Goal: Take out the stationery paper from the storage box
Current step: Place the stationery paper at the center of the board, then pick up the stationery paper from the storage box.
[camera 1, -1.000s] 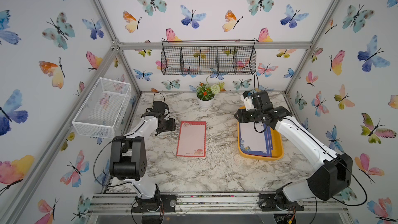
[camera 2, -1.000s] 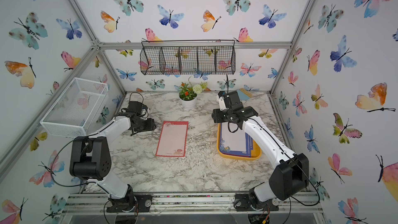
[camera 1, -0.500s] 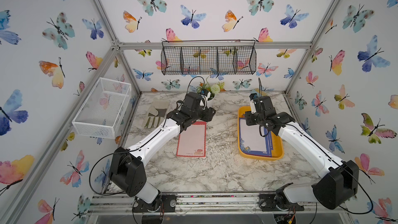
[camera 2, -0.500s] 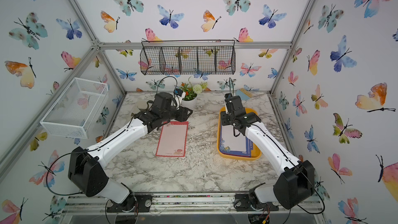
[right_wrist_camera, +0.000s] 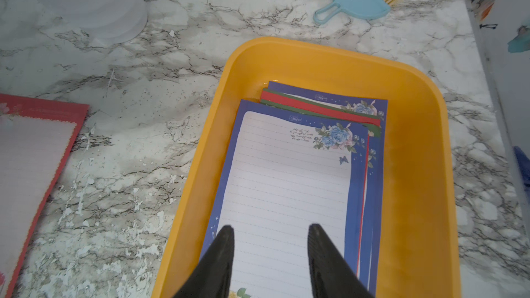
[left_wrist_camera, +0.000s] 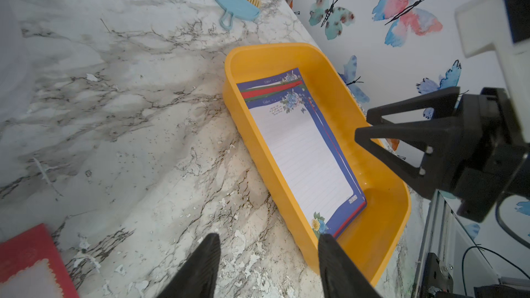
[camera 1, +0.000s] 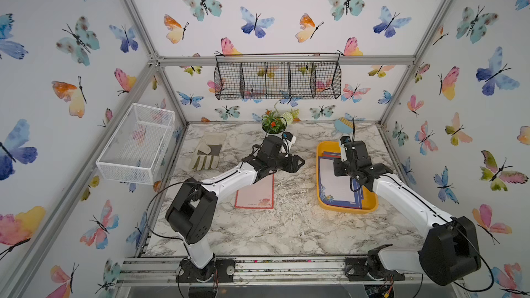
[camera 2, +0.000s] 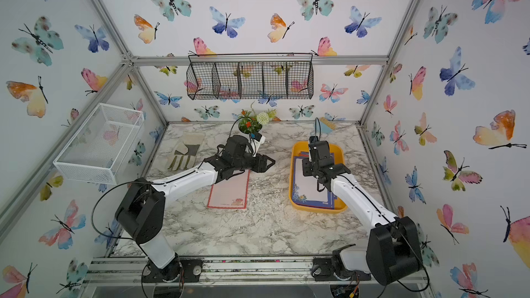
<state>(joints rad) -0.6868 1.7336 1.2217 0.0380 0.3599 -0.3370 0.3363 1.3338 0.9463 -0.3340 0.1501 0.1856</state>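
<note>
Directly beneath right gripper [right_wrist_camera: 269, 227], jaws apart, empty: stationery paper [right_wrist_camera: 322, 103], blue-bordered sheet [right_wrist_camera: 286, 182] topmost, stacked in storage box [right_wrist_camera: 315, 50]. Left gripper [left_wrist_camera: 268, 239] apart, empty, box just ahead. Red-bordered sheet [camera 1: 255, 193] outside, under left arm. Step: reaching for next sheet. Next: lower, pinch one edge only.

Storage box [camera 1: 344, 210]: shallow yellow-orange tray, rounded corners, low walls; set flat on marble tabletop [camera 1: 286, 225], right side.
Stationery paper stack [right_wrist_camera: 286, 190]: laid flat inside box, slightly fanned; top sheet lined white, blue floral border; red, green and blue edges exposed beneath.
Red-bordered sheet [camera 1: 255, 193]: laid flat on tabletop, outside box, well apart on its left.
</note>
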